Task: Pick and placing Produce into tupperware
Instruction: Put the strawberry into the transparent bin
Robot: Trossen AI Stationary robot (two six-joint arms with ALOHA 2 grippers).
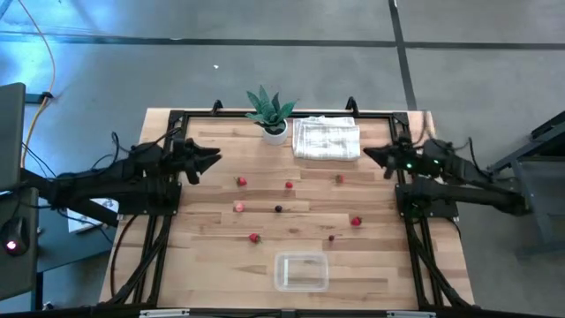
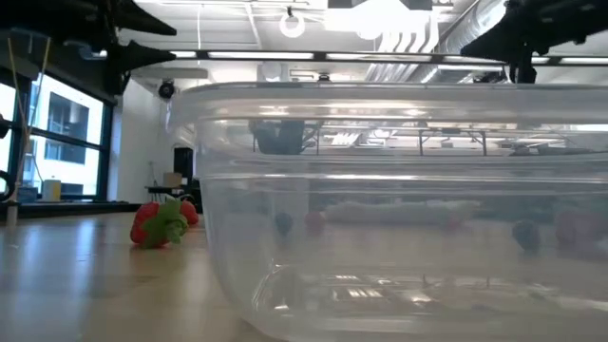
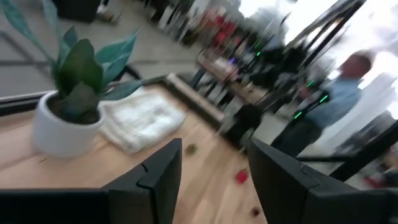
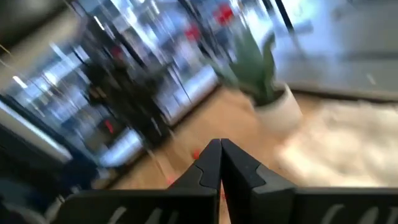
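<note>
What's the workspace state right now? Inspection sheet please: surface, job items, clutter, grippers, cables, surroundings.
Surface: wooden table, dark frame around it.
Job items: tupperware empty at the near edge; produce scattered mid-table, eight pieces, none inside.
Clutter: potted plant and folded white cloth at the far edge.
Grippers: left gripper open, right gripper shut; both empty, at opposite table sides.
Cables: yellow cable hanging in the air, left.
Surroundings: grey floor; blurred person beyond the table.
</note>
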